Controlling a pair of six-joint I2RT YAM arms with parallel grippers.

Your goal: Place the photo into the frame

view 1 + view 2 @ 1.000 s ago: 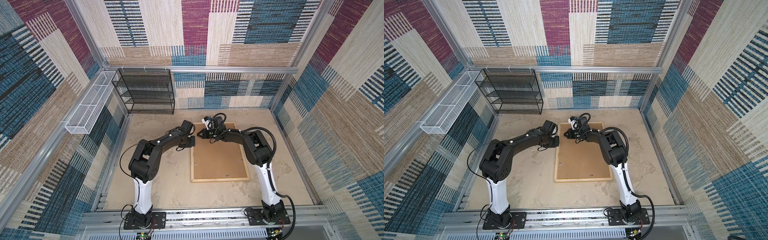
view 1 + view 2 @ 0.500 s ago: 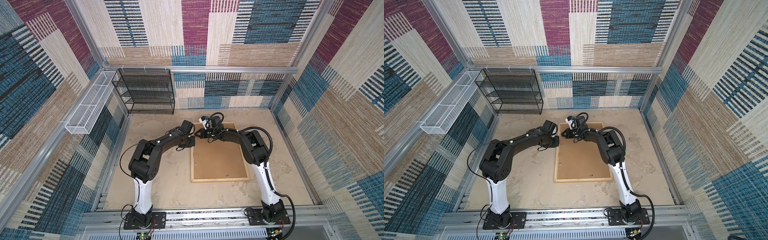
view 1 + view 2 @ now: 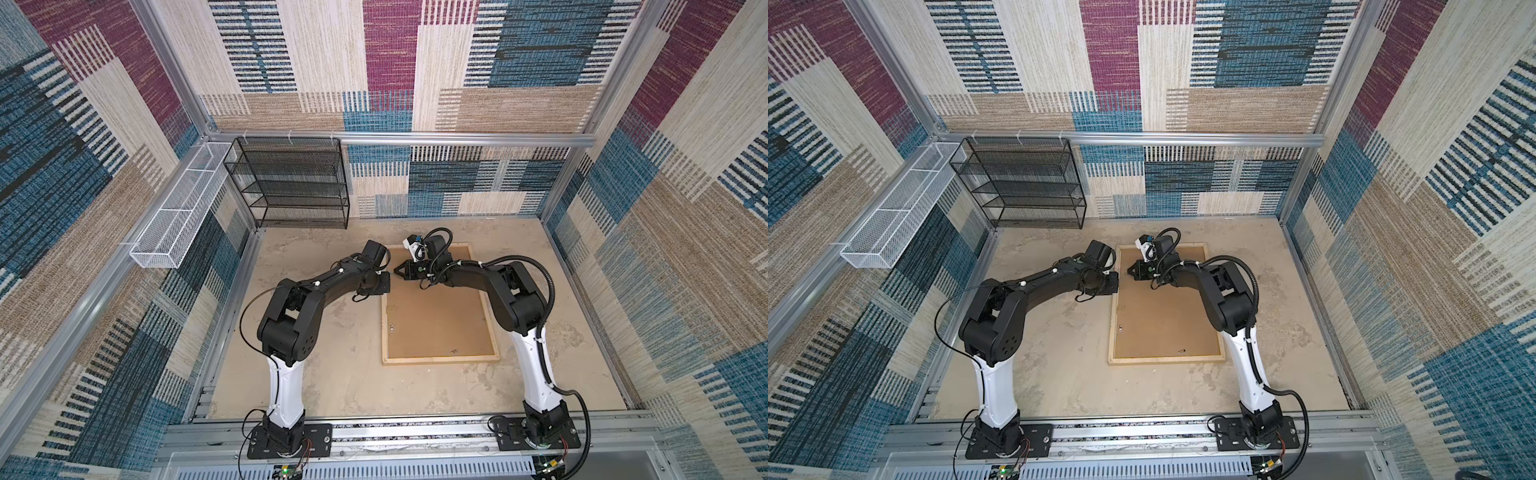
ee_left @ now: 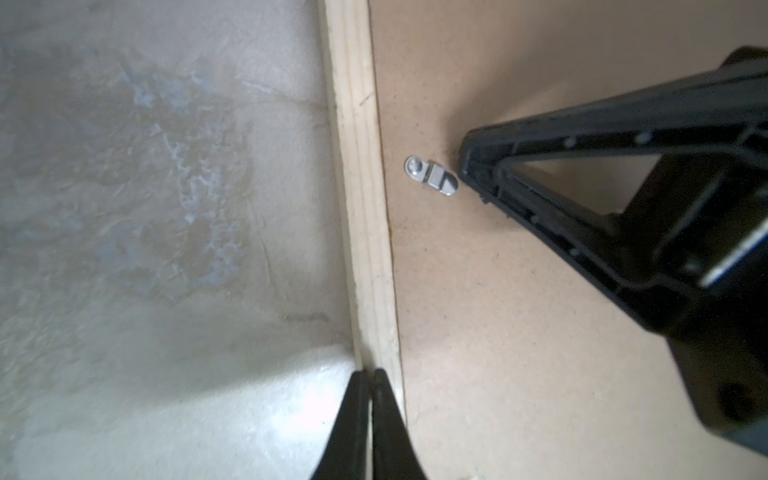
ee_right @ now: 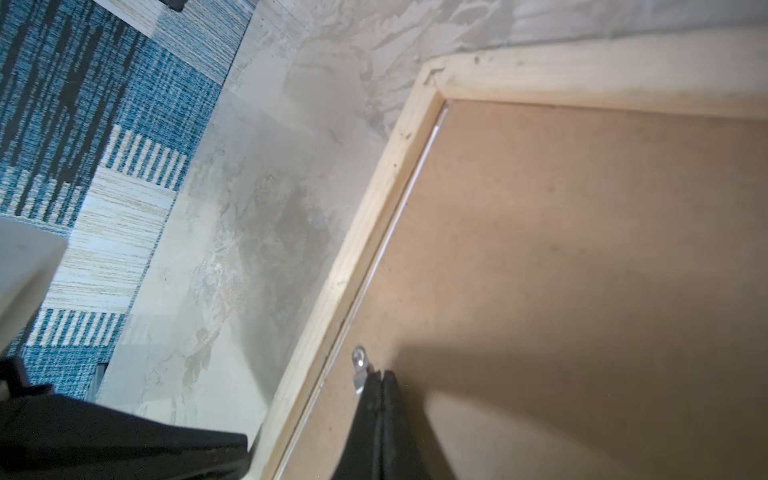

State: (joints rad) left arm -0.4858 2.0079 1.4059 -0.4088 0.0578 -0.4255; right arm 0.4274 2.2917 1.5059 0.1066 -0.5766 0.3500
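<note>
The frame lies flat on the sandy table, right of centre in both top views, back side up, with its long sides running from the near rail toward the far wall. A brown backing board fills its whole opening, so the photo is hidden; in the right wrist view a thin white edge shows between the wooden bar and the board, and I cannot tell whether that is the print. The left gripper comes in from the left of the picture to the frame's left bar, near its upper left corner; in the left wrist view its fingertips are pressed together with nothing between them, sitting over the pale bar. The right gripper faces it from the right, low over the board just inside that same bar. It is clenched too, holding nothing, and its tip touches a small metal turn clip fixed to the board just beside the bar. The two grippers' tips are near each other but apart. A black mesh shelf stands at the back left, and a white wire basket hangs on the left wall.
</note>
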